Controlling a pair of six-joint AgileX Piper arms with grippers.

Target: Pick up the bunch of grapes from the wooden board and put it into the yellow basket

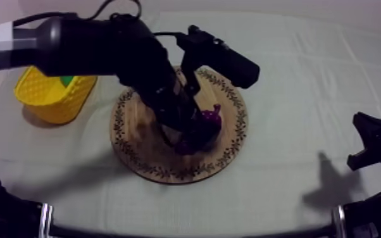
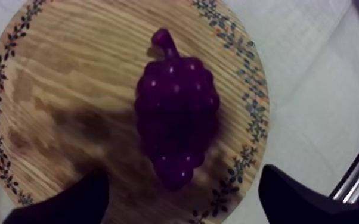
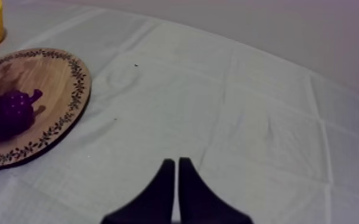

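Grapes off-centre on board, L claw spread above; R claw pressed together over open cloth.

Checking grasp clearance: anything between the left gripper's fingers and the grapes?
Only bare wooden board, per the left wrist view: the open left gripper hangs over the bunch of grapes.

Purple grapes, yellow basket — leaf-patterned rim on board
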